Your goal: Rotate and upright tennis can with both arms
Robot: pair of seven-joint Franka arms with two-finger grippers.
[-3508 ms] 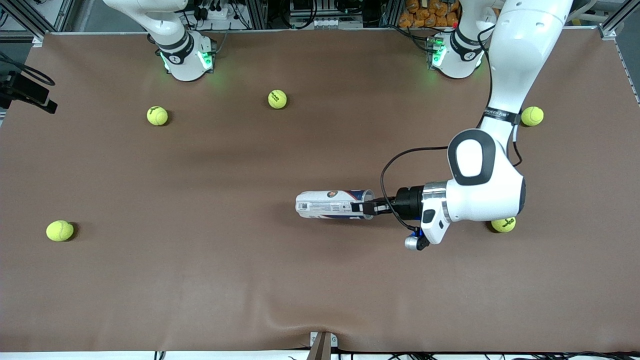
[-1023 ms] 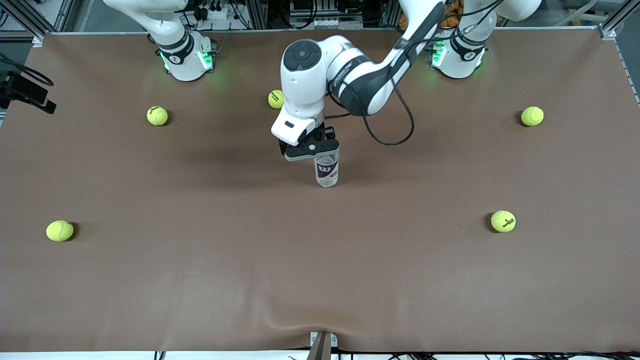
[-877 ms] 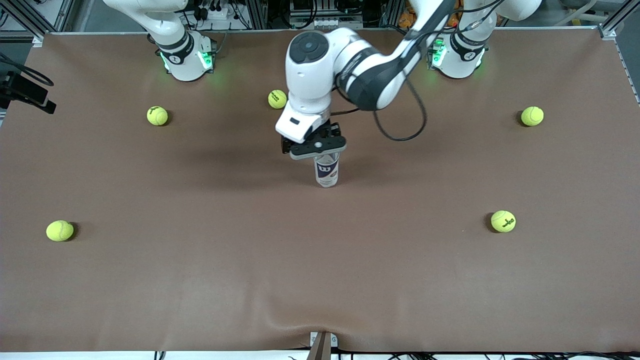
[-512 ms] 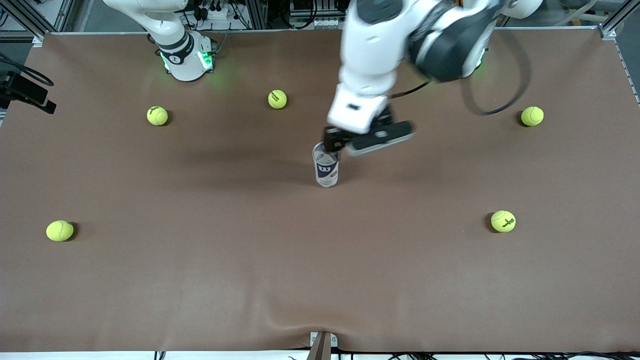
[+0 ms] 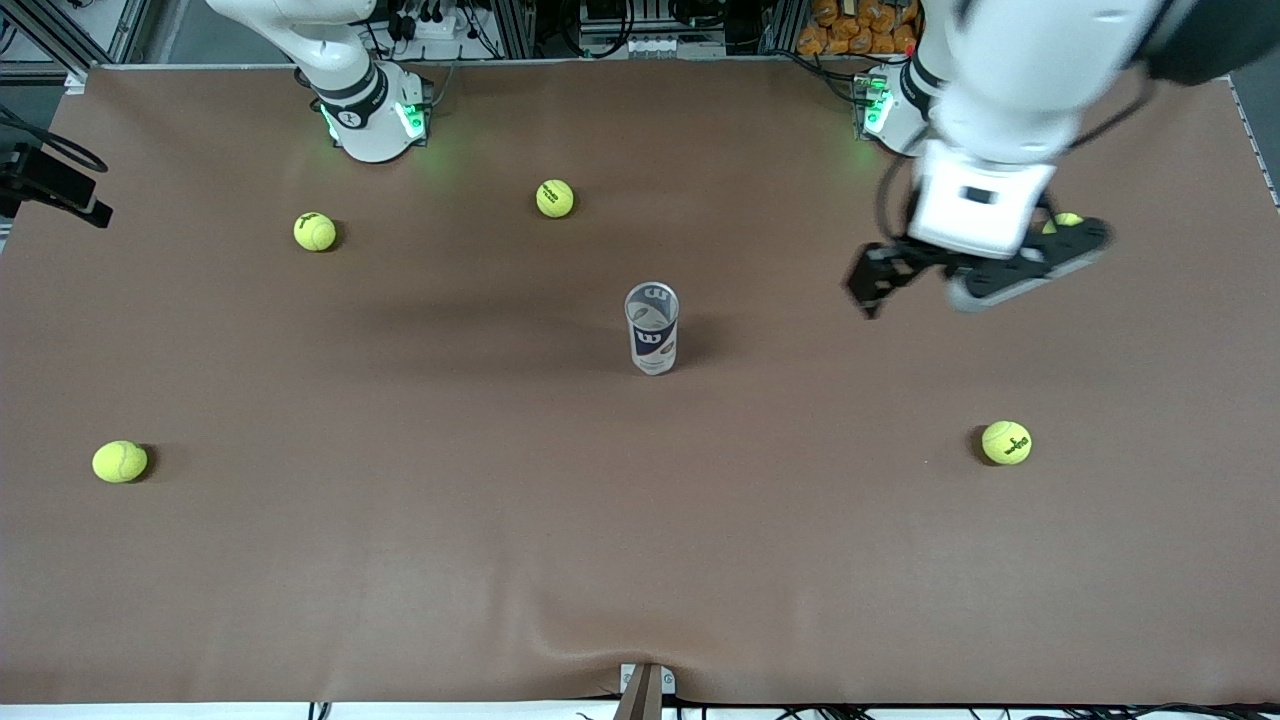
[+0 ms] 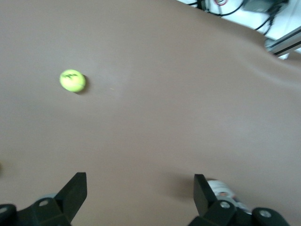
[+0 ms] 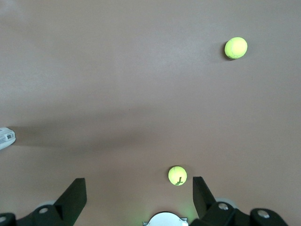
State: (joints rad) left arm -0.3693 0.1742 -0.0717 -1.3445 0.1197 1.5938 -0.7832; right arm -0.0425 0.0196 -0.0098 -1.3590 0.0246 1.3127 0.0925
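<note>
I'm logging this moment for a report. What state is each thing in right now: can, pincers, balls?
tennis can: upright on the table, free of both pincers.
left pincer: open, empty, in the air over the table toward the left arm's end.
right pincer: open, empty; that arm waits near its base.
tennis balls: five, resting loose on the table, apart from the can.
</note>
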